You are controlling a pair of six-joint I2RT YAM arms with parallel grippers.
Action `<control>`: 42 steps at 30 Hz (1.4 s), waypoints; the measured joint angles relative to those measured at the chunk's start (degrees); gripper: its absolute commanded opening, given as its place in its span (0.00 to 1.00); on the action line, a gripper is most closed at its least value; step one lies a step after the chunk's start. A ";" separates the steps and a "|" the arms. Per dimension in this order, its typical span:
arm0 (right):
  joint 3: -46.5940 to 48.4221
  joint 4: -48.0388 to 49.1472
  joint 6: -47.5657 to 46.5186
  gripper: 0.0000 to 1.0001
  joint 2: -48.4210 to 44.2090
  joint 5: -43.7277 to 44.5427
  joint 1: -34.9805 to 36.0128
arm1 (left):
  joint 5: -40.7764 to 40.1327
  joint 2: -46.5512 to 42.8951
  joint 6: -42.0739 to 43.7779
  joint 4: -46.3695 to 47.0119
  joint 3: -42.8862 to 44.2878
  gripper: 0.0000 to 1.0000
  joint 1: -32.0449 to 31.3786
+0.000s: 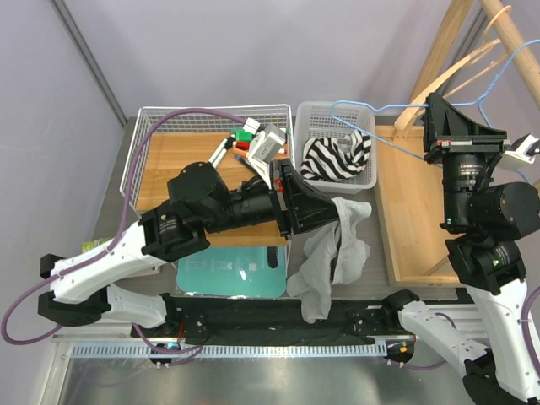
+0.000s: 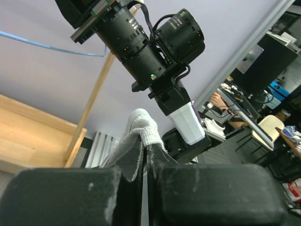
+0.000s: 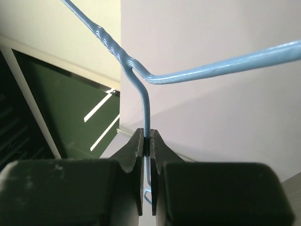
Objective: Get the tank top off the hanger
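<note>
The grey tank top (image 1: 336,246) hangs in a crumpled bunch from my left gripper (image 1: 335,211), which is shut on its ribbed edge (image 2: 146,126). Its lower end drapes to the table's near edge. In the left wrist view the jaws (image 2: 146,157) are closed with the cloth folded over their tips. My right gripper (image 1: 432,126) is shut on the blue wire hanger (image 1: 392,108) and holds it raised at the right. The right wrist view shows the wire (image 3: 146,106) pinched between the fingertips (image 3: 147,141). The hanger wire looks bare and apart from the cloth.
A white basket (image 1: 314,118) holds a zebra-striped cloth (image 1: 337,156). A wire basket (image 1: 169,118) with small items stands back left. A green mat (image 1: 232,272) lies near the front. A wooden rack (image 1: 413,211) with wooden hangers (image 1: 472,59) stands at the right.
</note>
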 measured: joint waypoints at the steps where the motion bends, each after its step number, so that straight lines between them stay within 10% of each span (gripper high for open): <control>1: 0.00 0.00 -0.42 0.01 -0.17 1.29 0.00 | 0.57 0.00 -0.26 0.20 0.00 0.00 0.00; 42: -4.74 -0.37 5.90 0.01 -5.25 26.67 0.00 | 4.55 0.07 -2.34 1.49 0.02 0.00 -0.22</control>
